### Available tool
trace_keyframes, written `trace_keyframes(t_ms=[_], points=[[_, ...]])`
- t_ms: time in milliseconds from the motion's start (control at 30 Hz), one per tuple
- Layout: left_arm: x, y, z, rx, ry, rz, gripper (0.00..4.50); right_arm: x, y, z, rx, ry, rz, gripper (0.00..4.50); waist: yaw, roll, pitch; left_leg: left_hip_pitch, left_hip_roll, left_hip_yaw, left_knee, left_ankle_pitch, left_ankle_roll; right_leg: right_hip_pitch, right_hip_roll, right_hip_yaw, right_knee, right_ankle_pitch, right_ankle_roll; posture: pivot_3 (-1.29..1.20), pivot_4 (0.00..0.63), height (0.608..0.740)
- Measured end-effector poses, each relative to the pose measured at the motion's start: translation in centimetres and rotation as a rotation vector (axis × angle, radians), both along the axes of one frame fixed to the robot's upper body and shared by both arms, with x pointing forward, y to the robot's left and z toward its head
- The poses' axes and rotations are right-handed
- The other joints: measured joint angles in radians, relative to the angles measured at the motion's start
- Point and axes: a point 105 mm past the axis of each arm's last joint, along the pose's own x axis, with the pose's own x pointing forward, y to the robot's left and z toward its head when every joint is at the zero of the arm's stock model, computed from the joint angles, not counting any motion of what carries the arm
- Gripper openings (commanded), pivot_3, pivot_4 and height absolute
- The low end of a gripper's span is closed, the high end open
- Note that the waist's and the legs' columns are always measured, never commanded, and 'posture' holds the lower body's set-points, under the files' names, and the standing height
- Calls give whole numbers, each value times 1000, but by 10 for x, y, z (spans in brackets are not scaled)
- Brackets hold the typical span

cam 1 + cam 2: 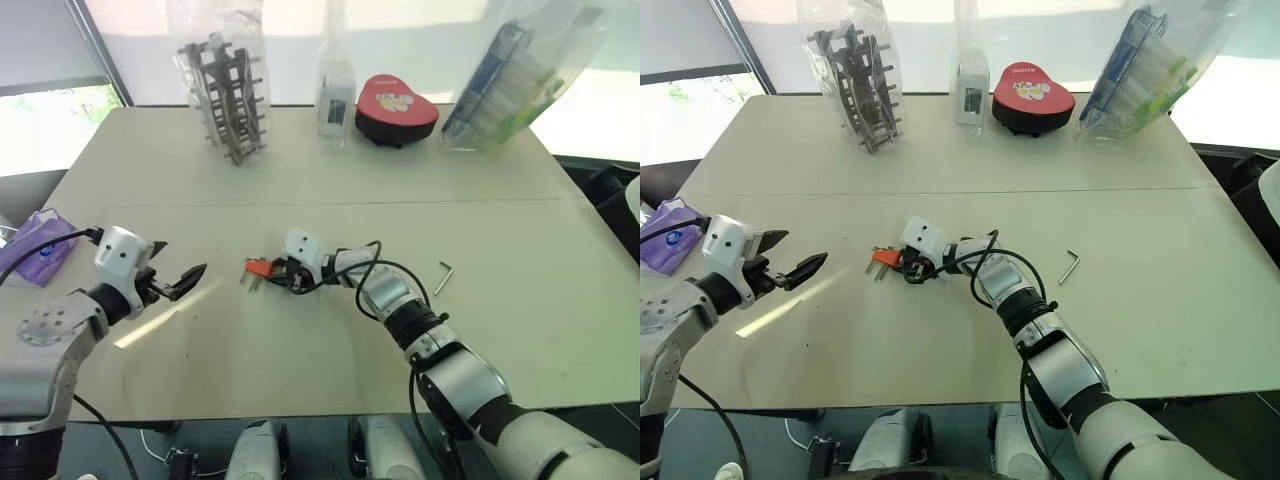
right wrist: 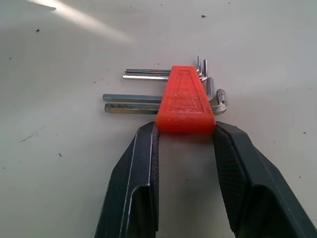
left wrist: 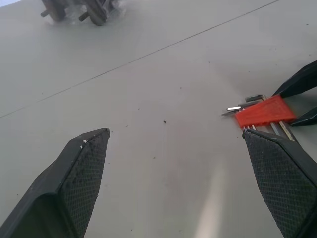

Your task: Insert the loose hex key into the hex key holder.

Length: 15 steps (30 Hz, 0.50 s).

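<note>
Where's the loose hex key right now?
The loose hex key lies flat on the table, on the robot's right, beside the right arm and well apart from the hex key holder.

Free room and obstacles, as we find them on the table (image 1: 320, 340):
- Far edge: dark rack (image 1: 232, 95) in clear wrap, clear bottle (image 1: 335, 95), red heart-shaped tin (image 1: 396, 110), bagged goods (image 1: 515, 85) at the far right corner; narrow gaps between.
- Middle: the right gripper (image 2: 183, 131) and its looped cable (image 1: 385, 272) crowd the hex key holder (image 2: 185, 101).
- Right half: bare around the loose hex key (image 1: 443, 277).
- Near edge: bare.
</note>
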Motion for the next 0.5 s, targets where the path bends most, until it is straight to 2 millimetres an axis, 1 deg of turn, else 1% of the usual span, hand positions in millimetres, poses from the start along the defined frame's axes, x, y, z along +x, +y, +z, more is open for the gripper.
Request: trace_keyframes(t_ms=[33, 100, 133, 233, 333, 400, 500], points=[[0, -1, 0, -2, -1, -3, 4500, 0, -1, 2, -4, -36, 3, 991, 2, 0, 0, 0, 0, 0, 0, 0, 0, 0, 0, 0, 0, 0, 0, 0, 150, 740], [4, -5, 4, -6, -15, -19, 4500, 0, -12, 4, -24, -146, 4, 991, 12, 0, 0, -2, -1, 0, 0, 0, 0, -1, -1, 0, 0, 0, 0, 0, 150, 740], [6, -9, 7, -8, -24, -35, 4500, 0, -23, 7, -37, -231, 1, 991, 22, 0, 0, -3, -1, 0, 0, 0, 0, -1, -1, 0, -1, 0, 0, 0, 150, 740], [12, -17, 13, -31, -36, -71, 4500, -2, -41, 17, -85, -412, 8, 991, 28, -1, 1, -4, -2, 1, 1, 1, -1, -2, -1, 0, -2, 0, 0, 0, 150, 740], [18, -36, 27, -111, -49, -169, 4500, -4, -59, 43, -149, -674, 35, 991, 25, -1, 1, -5, -2, 3, 1, 1, -2, -4, -1, 0, -2, 0, 0, 0, 150, 740], [22, -58, 42, -192, -55, -286, 4500, -6, -74, 67, -195, -879, 56, 991, 29, -1, 2, -6, -2, 2, 1, 1, -2, -4, -1, 0, -2, 0, 1, 0, 150, 740], [23, -82, 63, -264, -62, -429, 4500, -10, -87, 105, -199, -1114, 64, 991, 21, -3, 3, -5, -1, 3, 0, 1, -3, -4, 0, 0, -2, 0, 1, 0, 150, 740]])
